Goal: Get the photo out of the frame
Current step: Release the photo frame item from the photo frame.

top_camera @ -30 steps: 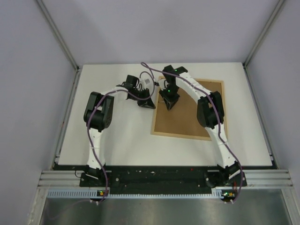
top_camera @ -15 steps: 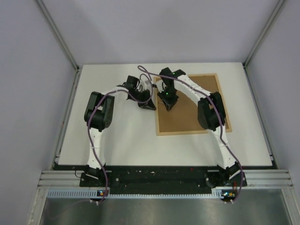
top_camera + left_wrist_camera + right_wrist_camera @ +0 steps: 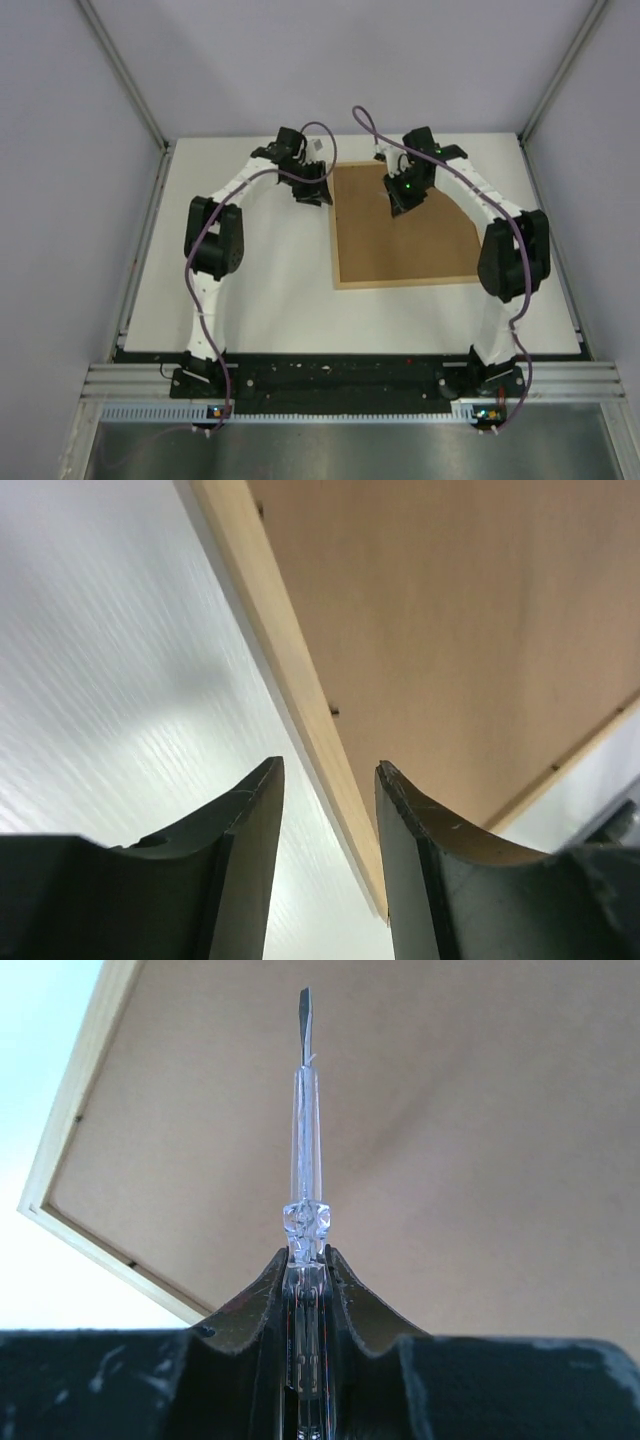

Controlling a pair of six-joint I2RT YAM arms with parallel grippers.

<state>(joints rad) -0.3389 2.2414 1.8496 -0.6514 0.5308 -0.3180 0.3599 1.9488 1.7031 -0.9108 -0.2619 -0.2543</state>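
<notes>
White tabletop [image 3: 260, 290] carries the frame [image 3: 390, 250] back-side up; right gripper [image 3: 305, 1255] clamps a clear-handled screwdriver [image 3: 304, 1140], left gripper [image 3: 328, 770] gapes empty beside the frame's edge.

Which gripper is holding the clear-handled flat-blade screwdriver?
The right gripper, shut on the clear-handled flat-blade screwdriver over the brown back of the large light-wood frame. The left gripper is empty, jaws apart beside its edge.
</notes>
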